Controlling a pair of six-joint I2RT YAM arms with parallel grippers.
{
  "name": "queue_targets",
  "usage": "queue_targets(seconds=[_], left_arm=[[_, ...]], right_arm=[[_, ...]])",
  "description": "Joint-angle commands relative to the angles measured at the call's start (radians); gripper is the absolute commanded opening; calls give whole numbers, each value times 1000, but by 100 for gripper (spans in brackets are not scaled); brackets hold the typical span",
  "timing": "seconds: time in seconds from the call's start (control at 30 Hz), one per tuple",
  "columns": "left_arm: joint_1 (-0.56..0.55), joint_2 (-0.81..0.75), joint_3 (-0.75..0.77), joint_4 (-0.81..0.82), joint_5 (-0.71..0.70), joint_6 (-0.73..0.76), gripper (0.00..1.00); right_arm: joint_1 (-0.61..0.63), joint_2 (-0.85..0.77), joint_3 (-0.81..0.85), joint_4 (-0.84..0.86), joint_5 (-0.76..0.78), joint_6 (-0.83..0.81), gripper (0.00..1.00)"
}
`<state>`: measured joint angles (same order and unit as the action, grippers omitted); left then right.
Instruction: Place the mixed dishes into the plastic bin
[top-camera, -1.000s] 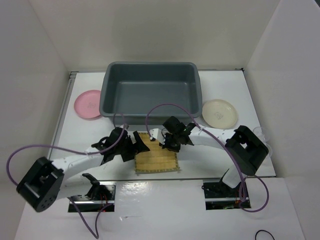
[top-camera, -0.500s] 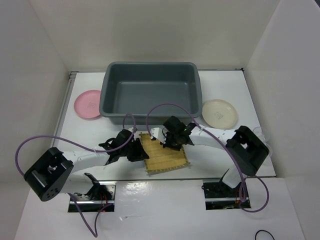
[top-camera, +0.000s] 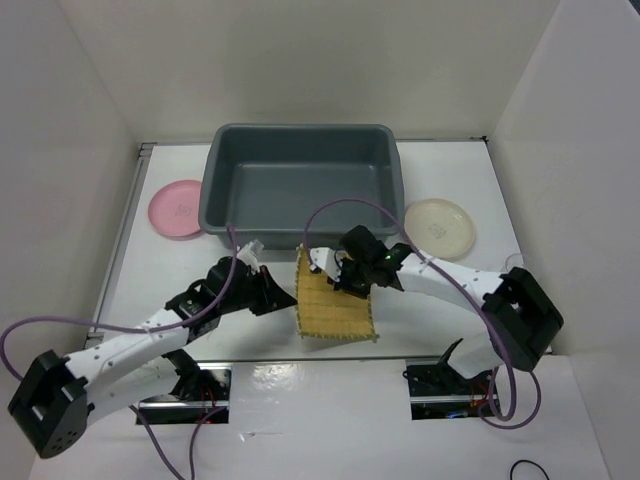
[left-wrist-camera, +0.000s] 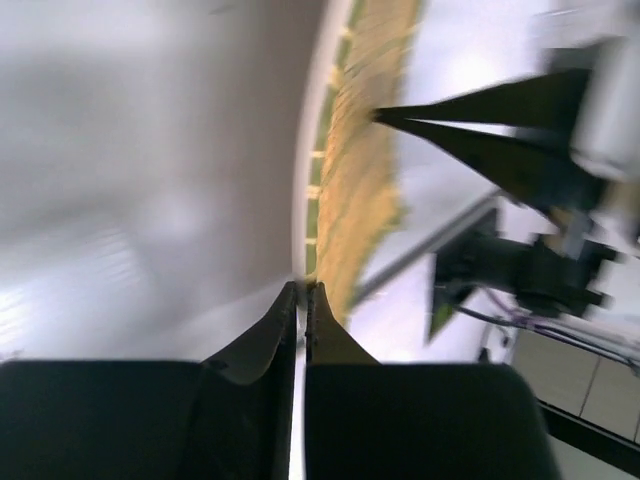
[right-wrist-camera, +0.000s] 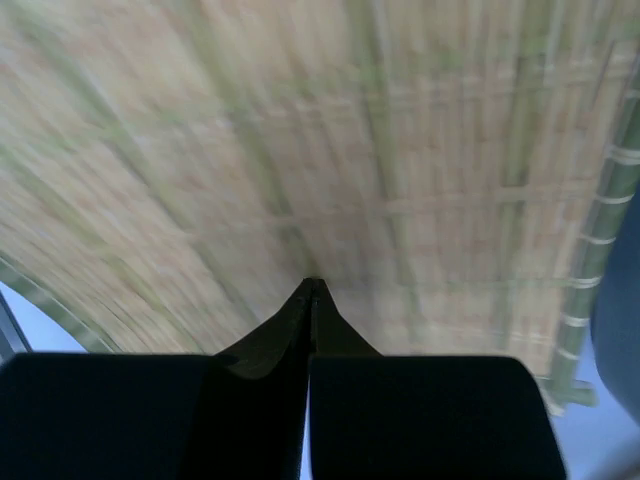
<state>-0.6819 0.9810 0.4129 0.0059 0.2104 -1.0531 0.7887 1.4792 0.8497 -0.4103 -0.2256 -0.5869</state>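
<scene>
Clenching one bamboo mat (top-camera: 337, 308) are left tool (top-camera: 288, 296) and right tool (top-camera: 336, 281) — pink plate (top-camera: 176, 209), cream plate (top-camera: 439, 226) flank one bin (top-camera: 213, 200).

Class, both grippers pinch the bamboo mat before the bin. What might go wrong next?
1. The left gripper holds the bamboo mat only by its edge, so it might slip free.
2. The mat bows between it and the right gripper; its free edge could catch the near rim of the plastic bin.

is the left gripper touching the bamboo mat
Touching. The left wrist view shows the left gripper pinched on the edge of the bamboo mat.
</scene>
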Motion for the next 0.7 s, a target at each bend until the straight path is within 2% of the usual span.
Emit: queue_targets(seconds=[0.0, 0.27, 0.43, 0.53, 0.57, 0.6, 0.67], left_arm=[[-11, -129, 30, 45, 35, -4, 0], [-11, -199, -31, 26, 6, -28, 0], [-11, -166, -54, 45, 6, -39, 0], [-11, -114, -72, 118, 43, -39, 0], [-11, -63, -72, 141, 53, -39, 2], [-11, -27, -82, 167, 79, -39, 15], [-11, 109, -54, 245, 109, -16, 25]], right_arm=[[-58, -79, -20, -82, -29, 15, 0], [-95, -117, -29, -116, 18, -4, 0], [-95, -47, -20, -127, 38, -4, 0], [-95, -23, -2, -156, 98, -19, 0], [-95, -23, -1, -174, 141, -39, 0], [-95, -34, -1, -174, 164, -48, 0], [-95, -62, 11, -215, 224, -83, 0]])
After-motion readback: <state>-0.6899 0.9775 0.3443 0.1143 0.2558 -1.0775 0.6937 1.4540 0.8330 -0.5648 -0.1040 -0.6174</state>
